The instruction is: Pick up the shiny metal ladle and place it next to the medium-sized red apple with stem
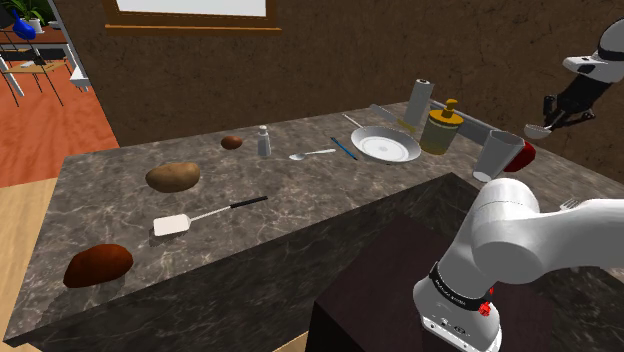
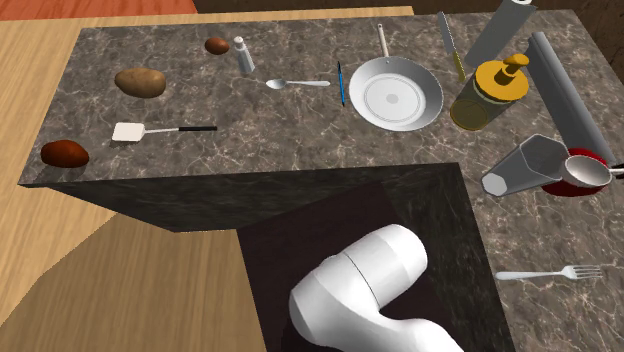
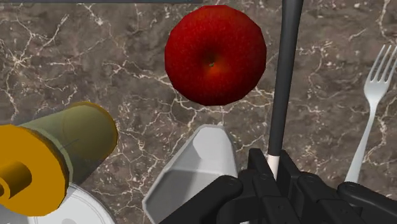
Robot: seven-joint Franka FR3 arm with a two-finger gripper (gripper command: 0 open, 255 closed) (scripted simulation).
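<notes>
On the dark marble counter (image 1: pixel 300 200) sits a red apple (image 3: pixel 215 54). The gripper (image 3: pixel 275 167) pinches the ladle (image 3: pixel 284 76) by its thin pale shaft, up in the air over the apple. It looks hard and slippery, so squeeze the shaft tight

No readable text, labels, brands or numbers. Faint pale marks on dark band (image 1: pixel 451 286) of arm (image 1: pixel 520 235) above stand (image 1: pixel 380 290), too small to read. Small red mark (image 1: pixel 487 308) beside band, illegible.
</notes>
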